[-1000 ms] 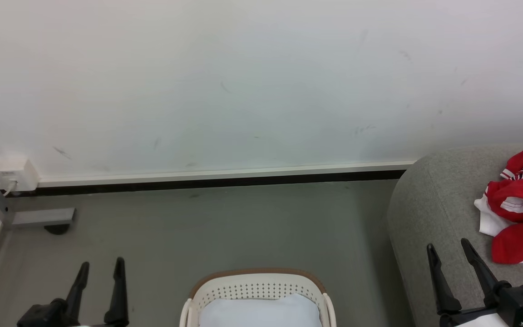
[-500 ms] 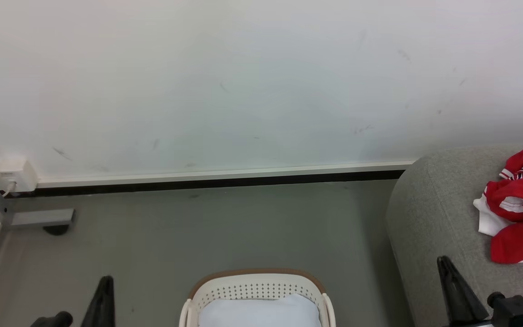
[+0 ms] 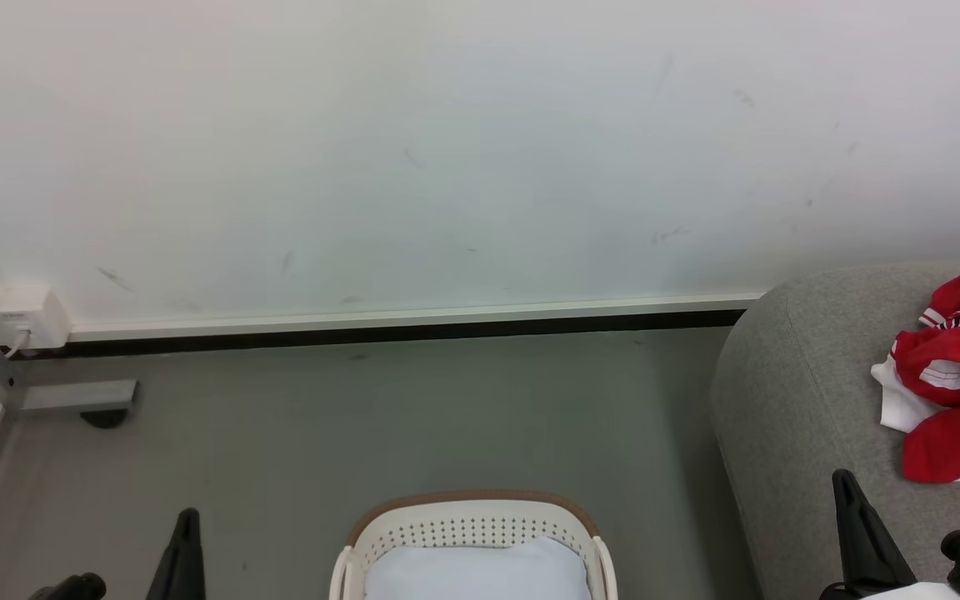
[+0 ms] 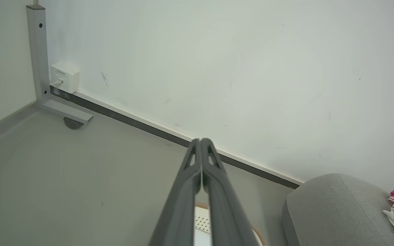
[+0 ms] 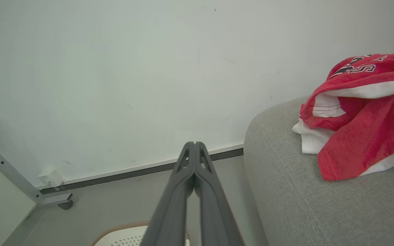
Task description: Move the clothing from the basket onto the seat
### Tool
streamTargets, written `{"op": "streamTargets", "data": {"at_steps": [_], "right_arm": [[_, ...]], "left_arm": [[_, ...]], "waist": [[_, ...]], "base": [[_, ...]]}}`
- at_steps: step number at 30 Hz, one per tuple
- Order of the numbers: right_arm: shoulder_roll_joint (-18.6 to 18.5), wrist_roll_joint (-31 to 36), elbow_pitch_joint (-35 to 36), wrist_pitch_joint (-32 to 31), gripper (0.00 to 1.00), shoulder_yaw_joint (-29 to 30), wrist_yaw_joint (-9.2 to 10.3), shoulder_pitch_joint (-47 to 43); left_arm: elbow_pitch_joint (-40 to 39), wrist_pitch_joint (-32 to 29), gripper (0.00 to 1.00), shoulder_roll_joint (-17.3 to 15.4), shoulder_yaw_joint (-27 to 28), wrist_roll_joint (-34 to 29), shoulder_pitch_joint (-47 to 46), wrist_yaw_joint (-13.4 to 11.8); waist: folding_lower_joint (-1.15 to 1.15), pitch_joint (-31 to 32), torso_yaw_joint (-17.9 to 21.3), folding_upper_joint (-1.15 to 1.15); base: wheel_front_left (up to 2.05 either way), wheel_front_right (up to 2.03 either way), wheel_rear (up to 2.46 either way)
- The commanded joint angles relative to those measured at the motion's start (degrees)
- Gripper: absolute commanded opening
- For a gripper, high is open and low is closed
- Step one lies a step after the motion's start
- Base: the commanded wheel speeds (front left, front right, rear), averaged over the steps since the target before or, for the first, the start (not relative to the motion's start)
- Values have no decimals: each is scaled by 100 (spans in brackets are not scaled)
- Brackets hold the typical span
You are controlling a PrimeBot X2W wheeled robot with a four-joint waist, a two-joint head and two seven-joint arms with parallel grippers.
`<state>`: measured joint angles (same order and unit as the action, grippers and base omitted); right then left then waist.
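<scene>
Left jaws: shut, fingers (image 4: 186, 198) pressed flat together. Right jaws: same, closed tip to tip, gripping no cloth. Clothes (image 3: 959, 375), red jersey w/ a white piece under it, lie heaped on sofa (image 3: 788, 400), ahead & to the right of right jaws, apart from them. Basket (image 3: 472, 523) sits on floor (image 3: 363, 417) betw. my two jaws, pale pad (image 3: 476, 575) in it.
</scene>
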<state>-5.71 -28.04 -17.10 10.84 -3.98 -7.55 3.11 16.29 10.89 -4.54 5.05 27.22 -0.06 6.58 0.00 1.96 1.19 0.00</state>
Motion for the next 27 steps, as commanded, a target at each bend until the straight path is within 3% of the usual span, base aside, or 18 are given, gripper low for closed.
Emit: {"op": "streamTargets", "data": {"at_steps": [1,27], "right_arm": [[-18,-228,105,-48,0,65,2,131],[84,-2345,189,-626,0,408,4,220]], "left_arm": [[-107,-58,0,-25,23,266,-151,18],[-165,-626,0,38,63,2405,-320,48]], "waist": [[0,-3,-2,0],[0,-53,-30,0]], "base": [[0,0,0],[0,0,0]]}}
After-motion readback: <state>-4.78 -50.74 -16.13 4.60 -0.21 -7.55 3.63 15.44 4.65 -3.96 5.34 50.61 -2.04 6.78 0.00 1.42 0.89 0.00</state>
